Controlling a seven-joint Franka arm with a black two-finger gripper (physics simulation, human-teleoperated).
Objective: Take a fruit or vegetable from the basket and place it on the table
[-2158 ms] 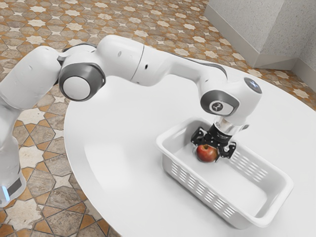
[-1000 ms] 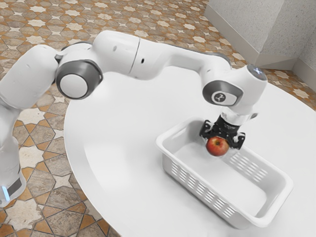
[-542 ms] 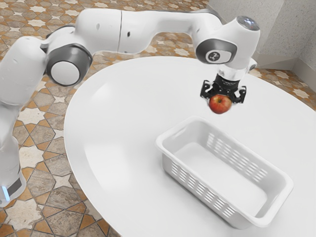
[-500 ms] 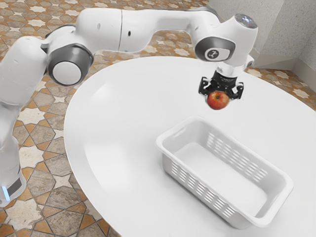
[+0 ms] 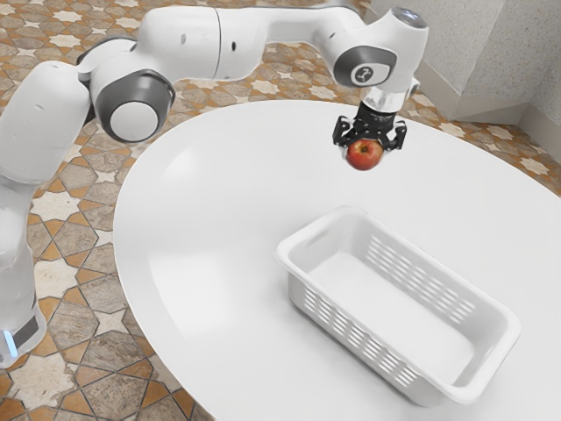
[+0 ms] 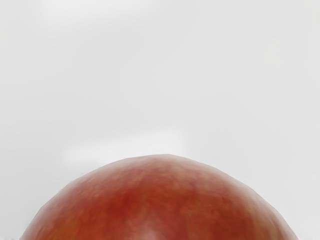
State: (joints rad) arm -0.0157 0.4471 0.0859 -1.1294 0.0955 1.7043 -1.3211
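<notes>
My black gripper (image 5: 366,156) is shut on a red apple (image 5: 365,154), held in the air beyond the basket's far-left end in the exterior view. The fingers stand on both sides of the fruit. The white basket (image 5: 326,307) sits upright on the round white table (image 5: 210,219), with nothing inside it. Large and close, the apple (image 6: 165,200) shows at the wrist view's lower edge, with the pale table surface (image 6: 150,85) behind it.
Bare tabletop lies around the basket, widest toward the exterior view's left. The table's far rim (image 5: 280,102) curves behind the raised hand. Patterned floor tiles (image 5: 61,272) and a grey wall (image 5: 478,53) are beyond the table.
Over the last few seconds my hand has lifted the apple up out of the basket. It has since moved a little farther up and toward the exterior view's left. The basket has stayed put.
</notes>
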